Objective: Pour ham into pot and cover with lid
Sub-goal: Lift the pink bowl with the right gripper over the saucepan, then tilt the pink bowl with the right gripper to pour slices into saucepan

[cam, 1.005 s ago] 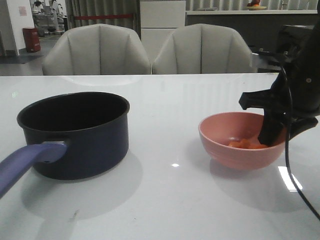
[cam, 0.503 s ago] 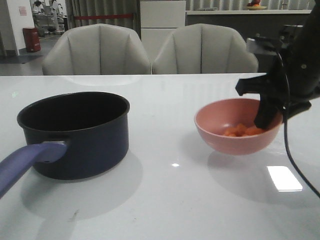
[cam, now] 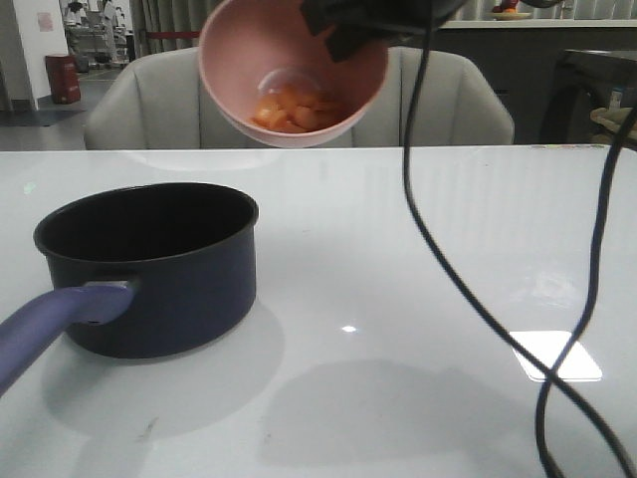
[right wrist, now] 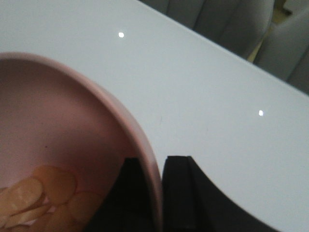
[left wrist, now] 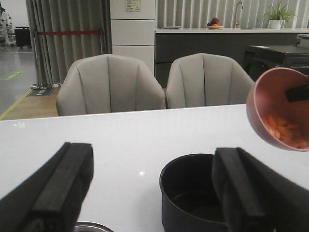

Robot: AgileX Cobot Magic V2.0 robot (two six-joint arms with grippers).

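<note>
Above the pot [cam: 149, 264], the right hand [cam: 343, 25] pinches the tilted bowl's [cam: 289, 75] rim — ham [cam: 294, 110] inside.

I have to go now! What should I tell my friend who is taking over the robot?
Right gripper: jaws shut on the rim of the pink bowl, held tilted in the air above the pot.
Left gripper: jaws open, empty, near the pot.
Ham: all in the bowl.
Done: bowl lifted.
Left: pour the ham in, then fit the lid; no lid clearly visible.
</note>
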